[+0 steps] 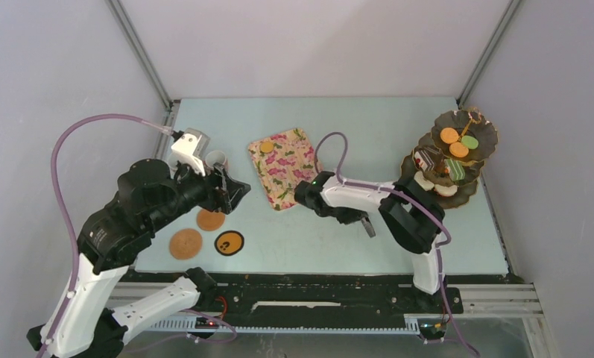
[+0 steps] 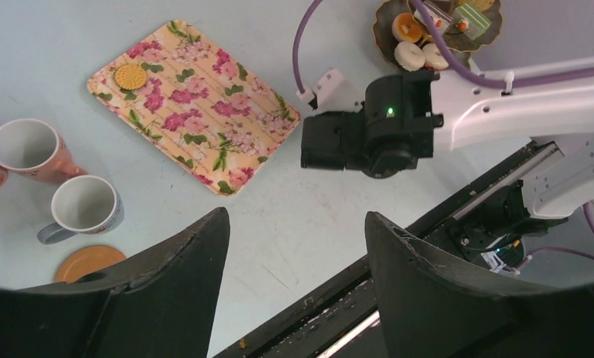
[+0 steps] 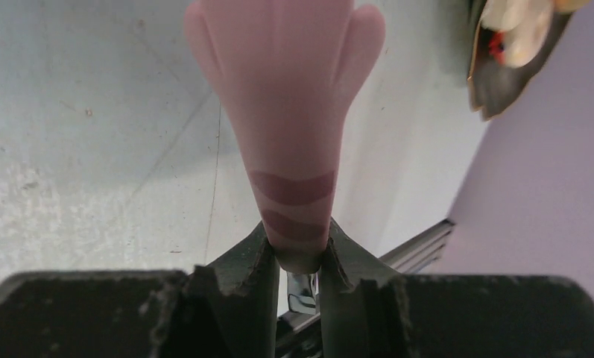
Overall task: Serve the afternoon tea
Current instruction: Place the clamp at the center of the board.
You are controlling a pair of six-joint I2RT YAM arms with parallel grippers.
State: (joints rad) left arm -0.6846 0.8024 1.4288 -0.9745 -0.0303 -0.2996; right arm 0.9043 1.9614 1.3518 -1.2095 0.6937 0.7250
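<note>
The dark three-tier stand [image 1: 478,134] at the far right holds macarons, cake slices and donuts; its lower tier [image 2: 389,45] also shows in the left wrist view. One biscuit [image 2: 130,75] lies on the floral tray [image 2: 193,115]. A pink-orange mug [image 2: 25,149] and a grey mug [image 2: 85,205] stand left of the tray, beside an orange coaster [image 2: 89,261]. Three coasters [image 1: 210,219] lie near the left arm. My left gripper [image 2: 297,224] hangs open and empty above the table. My right gripper [image 3: 297,257] is shut on the pink tongs [image 3: 286,112].
The right arm's wrist [image 2: 368,134] sits between the tray and the stand. The black base rail [image 1: 316,287] runs along the near edge. Grey walls close in on both sides. A corner of the stand [image 3: 502,74] is near the tongs' tip.
</note>
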